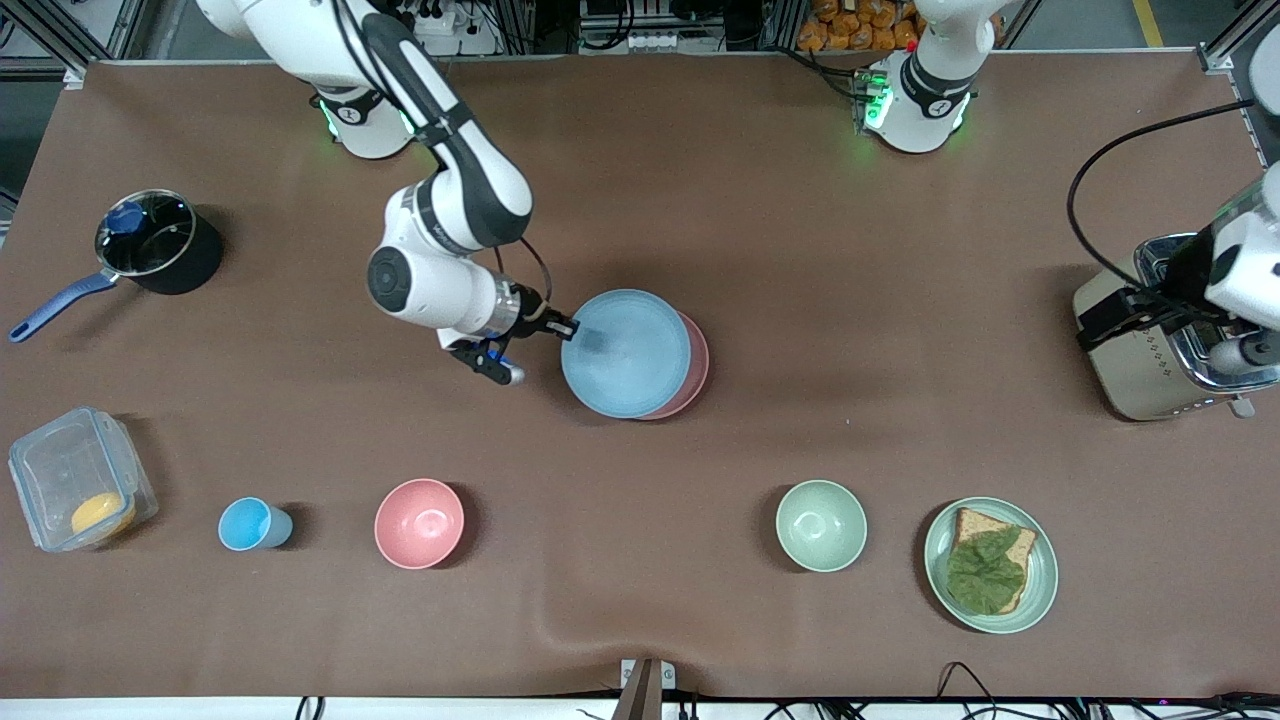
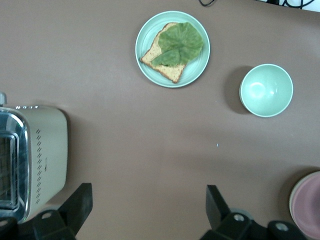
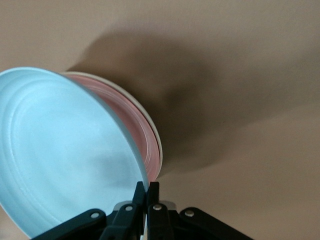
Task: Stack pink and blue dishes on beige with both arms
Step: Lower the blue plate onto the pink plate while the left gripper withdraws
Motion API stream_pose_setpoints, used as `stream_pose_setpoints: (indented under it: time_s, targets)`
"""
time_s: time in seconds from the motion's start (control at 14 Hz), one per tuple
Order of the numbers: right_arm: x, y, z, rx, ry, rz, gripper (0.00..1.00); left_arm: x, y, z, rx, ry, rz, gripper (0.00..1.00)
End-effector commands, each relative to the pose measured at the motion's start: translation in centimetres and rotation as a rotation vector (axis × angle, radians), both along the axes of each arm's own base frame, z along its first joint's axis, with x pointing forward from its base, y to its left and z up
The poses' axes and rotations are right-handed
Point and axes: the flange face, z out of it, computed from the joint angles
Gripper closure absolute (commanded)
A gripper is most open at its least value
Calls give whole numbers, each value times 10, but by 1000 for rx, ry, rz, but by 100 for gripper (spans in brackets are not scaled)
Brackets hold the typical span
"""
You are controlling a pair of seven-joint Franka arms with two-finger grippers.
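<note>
My right gripper [image 1: 572, 328] [image 3: 148, 186] is shut on the rim of the light blue plate [image 1: 625, 352] [image 3: 65, 150]. It holds the plate tilted over the pale pink plate [image 1: 695, 372] [image 3: 142, 132] near the table's middle. Under the pink plate, only a thin cream rim of the beige plate [image 3: 157, 136] [image 2: 291, 200] shows; in the front view it is hidden. The pink plate [image 2: 309, 206] also peeks in at the corner of the left wrist view. At the left arm's end of the table, my left gripper [image 2: 147, 205] waits open and holds nothing, above bare table beside the toaster.
A toaster [image 1: 1150, 345] stands at the left arm's end. Nearer the front camera are a green bowl [image 1: 821, 525], a green plate with bread and lettuce [image 1: 990, 565], a pink bowl [image 1: 420, 522], a blue cup [image 1: 250, 524] and a clear box [image 1: 80, 490]. A pot [image 1: 150, 245] sits at the right arm's end.
</note>
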Motion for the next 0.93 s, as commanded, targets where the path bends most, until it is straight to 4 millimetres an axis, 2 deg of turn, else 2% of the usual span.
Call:
stream_pose_setpoints:
  time_s: [0.0, 0.14, 0.29, 0.36, 0.71, 0.79, 0.86]
  targets:
    - [-13, 20, -12, -21, -5, -47, 100, -15, -5, 31, -5, -11, -13, 0]
    - [-21, 29, -15, -29, 3, -46, 100, -21, -1, 30, 6, 24, -8, 0]
    - [-26, 25, -22, -41, 15, -45, 100, -28, 17, 37, -34, 22, -35, 0]
    - [-27, 24, -23, -43, 17, -46, 100, -31, 24, 34, -41, 35, -47, 0]
    - [-22, 17, -25, -46, 20, -62, 100, -40, 20, 36, -37, 39, -58, 0]
    - [-22, 18, -27, -48, 24, -68, 99, -41, 17, 39, -31, 33, -63, 0]
    - [-20, 20, -24, -47, 27, -83, 91, -37, 21, 38, -30, 30, -60, 0]
